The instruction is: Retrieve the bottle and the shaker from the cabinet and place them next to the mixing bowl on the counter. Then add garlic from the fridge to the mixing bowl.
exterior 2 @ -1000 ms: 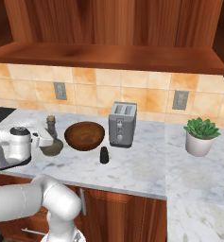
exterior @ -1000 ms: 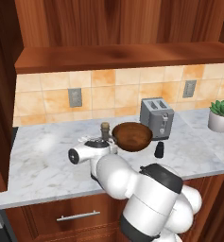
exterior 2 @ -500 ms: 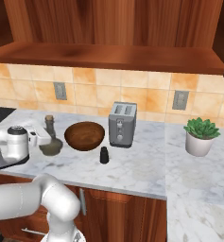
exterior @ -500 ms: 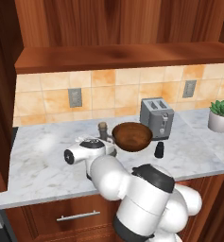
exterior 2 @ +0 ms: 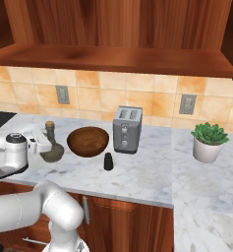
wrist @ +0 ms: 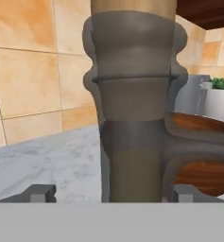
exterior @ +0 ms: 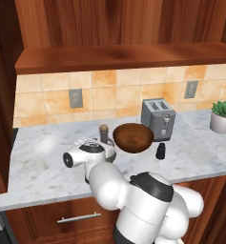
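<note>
Hand view, tool (wrist: pixel 108 193) tips apart either side of bottle (wrist: pixel 132 108), mixing bowl (wrist: pixel 205 156) behind, toaster (exterior: pixel 158 118) beyond.

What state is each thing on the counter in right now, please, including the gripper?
bottle: upright on the counter, left of the bowl.
shaker: upright, in front of the bowl.
mixing bowl: upright, empty.
toaster: slots empty.
gripper: open, fingertips either side of the bottle.

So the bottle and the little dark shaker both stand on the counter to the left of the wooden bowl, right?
Not quite. The bottle does stand left of the wooden bowl, but the little dark shaker stands on the counter to the bowl's right, in front of the toaster, as the right base view shows.
</note>
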You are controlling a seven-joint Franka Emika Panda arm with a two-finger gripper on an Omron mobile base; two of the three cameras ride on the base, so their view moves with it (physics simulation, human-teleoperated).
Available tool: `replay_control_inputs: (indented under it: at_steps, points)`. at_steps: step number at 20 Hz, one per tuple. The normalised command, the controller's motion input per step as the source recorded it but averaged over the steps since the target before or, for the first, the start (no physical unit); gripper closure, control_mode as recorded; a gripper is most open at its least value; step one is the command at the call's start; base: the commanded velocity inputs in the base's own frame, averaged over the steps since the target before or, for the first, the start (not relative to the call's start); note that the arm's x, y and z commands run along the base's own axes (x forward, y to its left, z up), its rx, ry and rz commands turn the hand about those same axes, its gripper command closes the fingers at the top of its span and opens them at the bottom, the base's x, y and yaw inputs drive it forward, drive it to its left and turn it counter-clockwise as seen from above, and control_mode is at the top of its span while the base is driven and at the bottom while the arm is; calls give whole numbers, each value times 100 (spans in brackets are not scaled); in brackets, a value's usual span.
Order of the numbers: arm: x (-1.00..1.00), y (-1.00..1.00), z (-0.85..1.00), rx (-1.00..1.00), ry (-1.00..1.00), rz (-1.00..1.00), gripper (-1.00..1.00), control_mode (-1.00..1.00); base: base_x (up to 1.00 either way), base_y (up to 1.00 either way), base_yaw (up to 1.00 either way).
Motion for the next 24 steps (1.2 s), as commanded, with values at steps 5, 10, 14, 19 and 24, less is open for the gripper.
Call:
replay_control_inputs:
  at_steps: [5, 10, 14, 19, 24]
  points:
    - [-4, 2, -14, 0, 0, 0, -100, -100, 0, 0, 0]
    - [0, 27, -5, 0, 0, 0, -100, -100, 0, 0, 0]
    - [0, 27, -2, 0, 0, 0, -100, -100, 0, 0, 0]
    - [0, 23, -2, 0, 0, 0, -100, -100, 0, 0, 0]
    - [0, 2, -31, 0, 0, 0, -100, -100, 0, 0, 0]
